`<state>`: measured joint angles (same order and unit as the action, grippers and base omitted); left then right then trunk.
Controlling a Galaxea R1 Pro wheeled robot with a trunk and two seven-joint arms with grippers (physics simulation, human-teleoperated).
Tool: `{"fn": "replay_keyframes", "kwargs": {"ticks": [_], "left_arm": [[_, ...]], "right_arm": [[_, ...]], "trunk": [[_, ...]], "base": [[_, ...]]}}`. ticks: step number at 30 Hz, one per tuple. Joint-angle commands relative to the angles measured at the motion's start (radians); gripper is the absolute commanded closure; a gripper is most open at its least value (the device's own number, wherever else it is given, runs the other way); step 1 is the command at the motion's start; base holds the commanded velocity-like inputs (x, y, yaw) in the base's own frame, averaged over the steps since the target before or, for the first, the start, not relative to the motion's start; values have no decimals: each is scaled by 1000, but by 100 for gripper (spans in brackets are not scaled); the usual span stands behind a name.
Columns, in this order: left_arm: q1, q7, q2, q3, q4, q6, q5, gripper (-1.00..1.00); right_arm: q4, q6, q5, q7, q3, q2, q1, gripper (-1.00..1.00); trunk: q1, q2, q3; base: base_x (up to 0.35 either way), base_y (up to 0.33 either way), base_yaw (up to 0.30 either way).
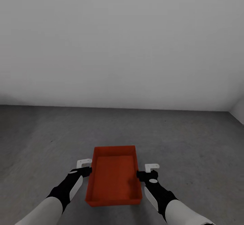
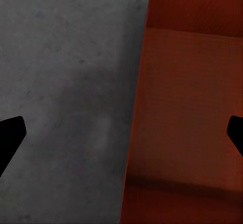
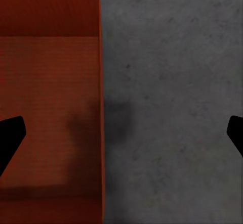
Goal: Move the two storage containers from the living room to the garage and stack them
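A red-orange storage container [image 1: 113, 177], plain and unpatterned, shows between two end effectors. Its inner floor reads brighter orange, its walls a deeper brick red. The left end effector [image 1: 85, 169] and the right end effector [image 1: 145, 171] are black, each with a white bracket just past it and a white forearm behind. Beneath lies the floor [image 1: 189, 140], dark grey concrete, faintly mottled and speckled. Beyond it stands a wall [image 1: 122, 42], plain pale grey, without any marking.
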<state>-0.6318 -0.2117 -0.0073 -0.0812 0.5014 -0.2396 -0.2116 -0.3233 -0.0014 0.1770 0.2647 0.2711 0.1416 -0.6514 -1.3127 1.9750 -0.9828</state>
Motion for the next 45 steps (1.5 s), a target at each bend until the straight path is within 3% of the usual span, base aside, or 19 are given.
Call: {"fn": "replay_keyframes", "kwargs": {"ticks": [1,35,45], "left_arm": [[0,-9,1,-8,2,-4,-11,-100],[0,-10,1,-8,3,-4,-9,-100],[0,-20,-5,-12,7,-3,-7,-100]], "right_arm": [[0,2,11,7,8,1,-1,-100],[0,0,7,7,8,-2,-1,-100],[0,0,6,8,8,-2,-1,-100]], "trunk": [[4,-7,2],[134,-245,109],[134,-245,109]], "base": [[0,0,0],[0,0,0],[-17,1,0]]}}
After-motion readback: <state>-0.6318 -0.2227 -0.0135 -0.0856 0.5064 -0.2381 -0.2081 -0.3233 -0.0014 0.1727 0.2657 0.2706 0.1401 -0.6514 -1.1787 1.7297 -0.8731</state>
